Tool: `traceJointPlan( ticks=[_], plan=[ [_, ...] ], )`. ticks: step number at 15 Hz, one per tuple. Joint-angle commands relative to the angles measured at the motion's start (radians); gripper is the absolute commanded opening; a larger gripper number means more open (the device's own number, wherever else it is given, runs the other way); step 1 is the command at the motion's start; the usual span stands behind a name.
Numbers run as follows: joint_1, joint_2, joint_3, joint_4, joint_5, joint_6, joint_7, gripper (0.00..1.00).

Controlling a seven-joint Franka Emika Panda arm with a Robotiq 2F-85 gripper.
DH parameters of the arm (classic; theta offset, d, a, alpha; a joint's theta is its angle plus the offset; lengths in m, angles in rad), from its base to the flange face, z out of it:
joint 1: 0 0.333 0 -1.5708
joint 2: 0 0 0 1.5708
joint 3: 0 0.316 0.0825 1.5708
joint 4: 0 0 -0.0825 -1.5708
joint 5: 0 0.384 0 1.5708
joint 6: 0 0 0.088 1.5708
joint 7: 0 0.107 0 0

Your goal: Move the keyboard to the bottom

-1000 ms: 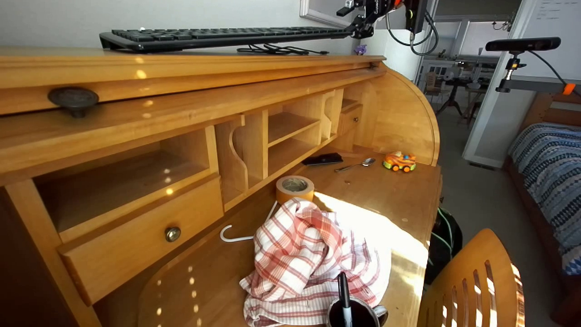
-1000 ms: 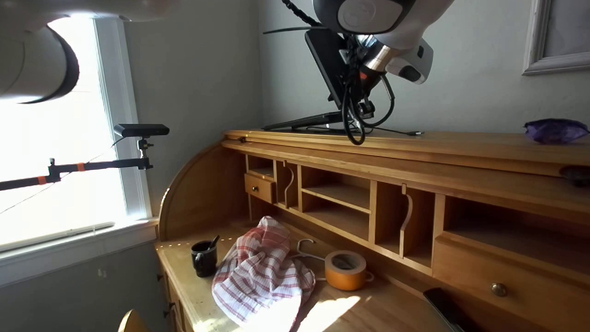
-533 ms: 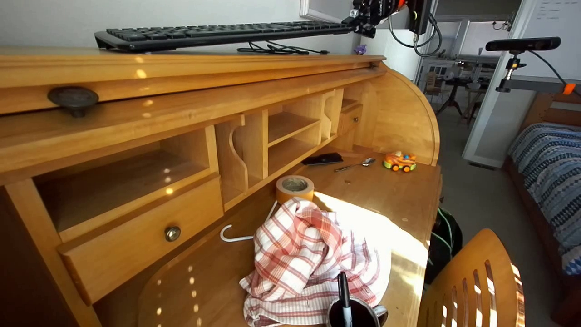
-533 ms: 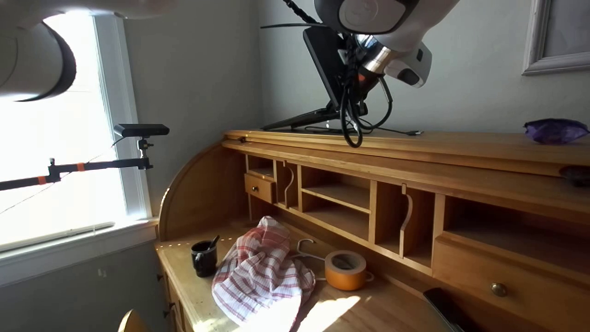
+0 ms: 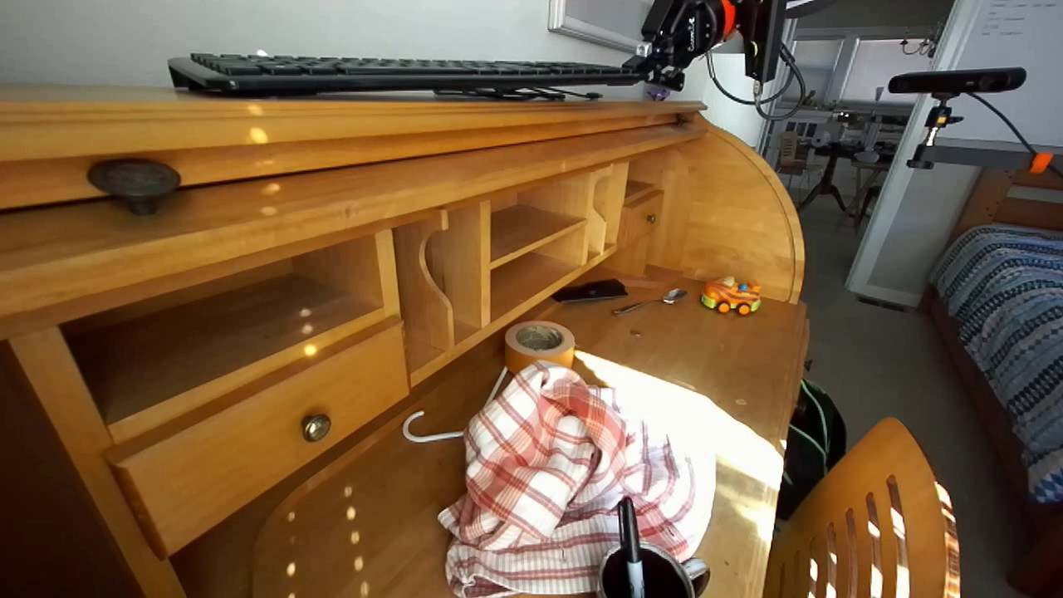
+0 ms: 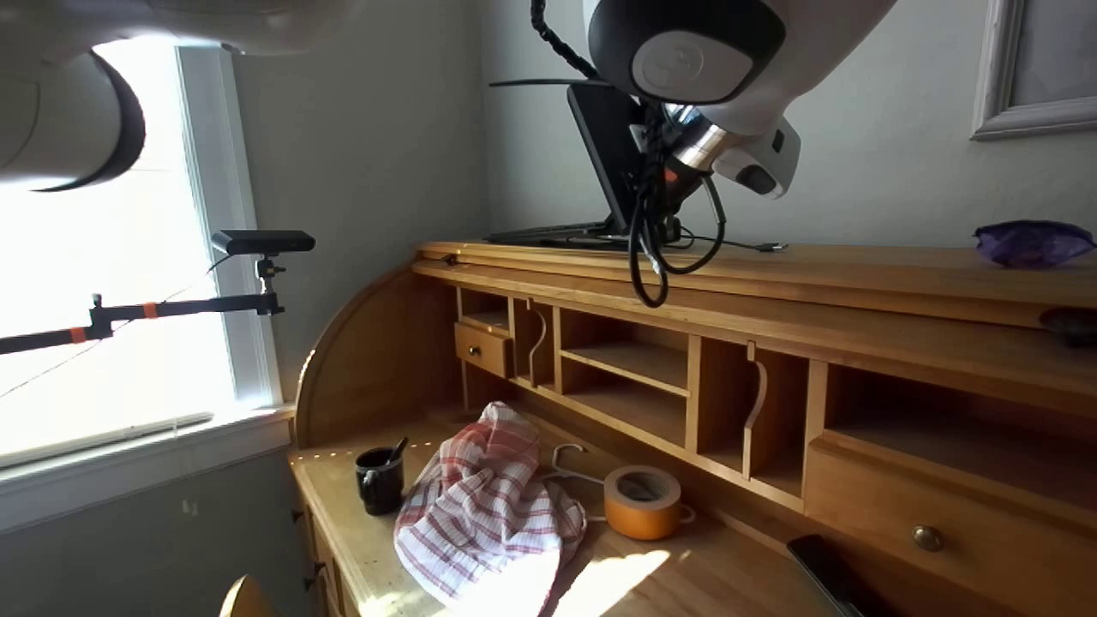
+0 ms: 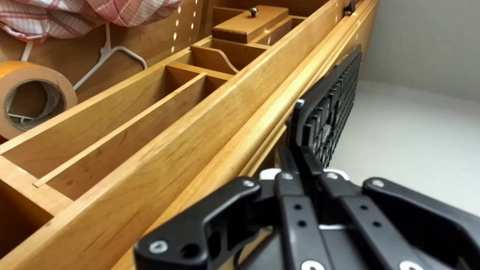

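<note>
The wrist view shows clearly how the end effector (image 7: 296,152) is clamped on one end of the keyboard (image 7: 333,104), flat ridged black plastic low along the top shelf (image 6: 891,264). Only an exterior view catches the toy car (image 5: 731,296) and metal spoon (image 5: 654,301) on the bench (image 5: 681,340) of glossy honey-coloured wood, where a checked cloth (image 5: 573,473) lies rumpled.

Cloth (image 5: 552,465) crowds writing surface (image 5: 689,340) — room beside spoon (image 5: 664,298).

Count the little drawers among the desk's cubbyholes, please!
2: in an exterior view, the near drawer sits at one end of the cubbyholes, the far drawer at the opposite end. None looks hidden.
</note>
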Motion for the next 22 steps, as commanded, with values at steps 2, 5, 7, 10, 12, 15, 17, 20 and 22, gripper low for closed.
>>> traceJointPlan(
  ticks=[2,5,7,10,12,15,17,20,22],
  plan=[
    [0.009,0.006,-0.009,-0.007,-0.010,0.034,0.005,0.02],
    [0.014,0.018,-0.015,-0.005,-0.017,0.050,0.007,0.02],
    [0.018,0.026,-0.020,-0.003,-0.022,0.069,0.011,0.02],
    [0.019,0.014,-0.023,-0.017,-0.027,0.078,0.019,0.02],
    [0.014,-0.010,-0.028,-0.041,-0.038,0.050,0.009,0.02],
    [0.001,-0.048,-0.030,-0.079,-0.054,0.000,-0.011,0.02],
    [-0.005,-0.075,-0.032,-0.108,-0.072,-0.042,-0.025,0.02],
    [-0.005,-0.104,-0.042,-0.143,-0.115,-0.106,-0.061,0.02],
    [-0.001,-0.121,-0.048,-0.165,-0.138,-0.113,-0.083,0.02]
  ],
)
